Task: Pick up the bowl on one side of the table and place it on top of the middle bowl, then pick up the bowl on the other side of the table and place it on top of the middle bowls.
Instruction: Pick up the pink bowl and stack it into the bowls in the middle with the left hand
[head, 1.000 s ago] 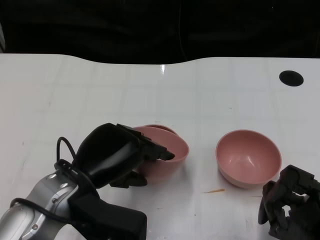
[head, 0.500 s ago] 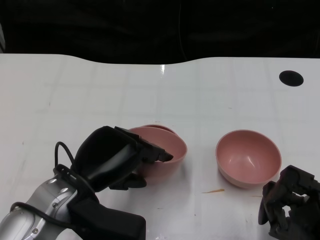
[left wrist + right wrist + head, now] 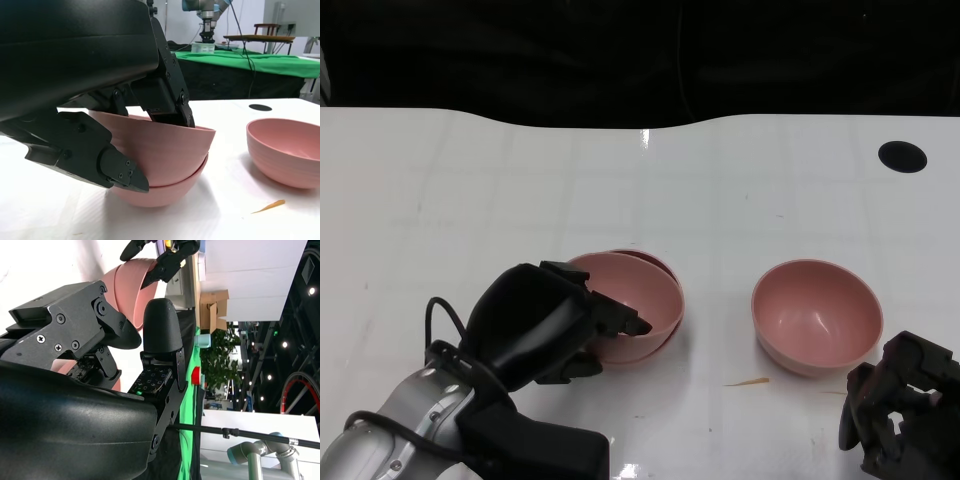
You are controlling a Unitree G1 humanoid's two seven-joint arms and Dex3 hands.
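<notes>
**Robot hand seats first bowl in the middle one**

Your left robot hand (image 3: 555, 325) grips the upper bowl (image 3: 165, 150) by its rim, and over the last second it has lowered until that bowl nests in the middle bowl (image 3: 160, 192) on the desk (image 3: 520, 190). The first stack looks nearly done; release comes next. The remaining bowl (image 3: 817, 316) sits apart, holding nothing. Near it, your right robot hand (image 3: 900, 415) waits with curled fingers, holding nothing.

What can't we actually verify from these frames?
- Head view: near rim of the top pink bowl hidden under the left robot hand.
- Head view: right robot hand cut off by the lower edge; finger pose unclear.
- Right wrist view: right pink bowl mostly blocked by that hand's own fingers.
</notes>
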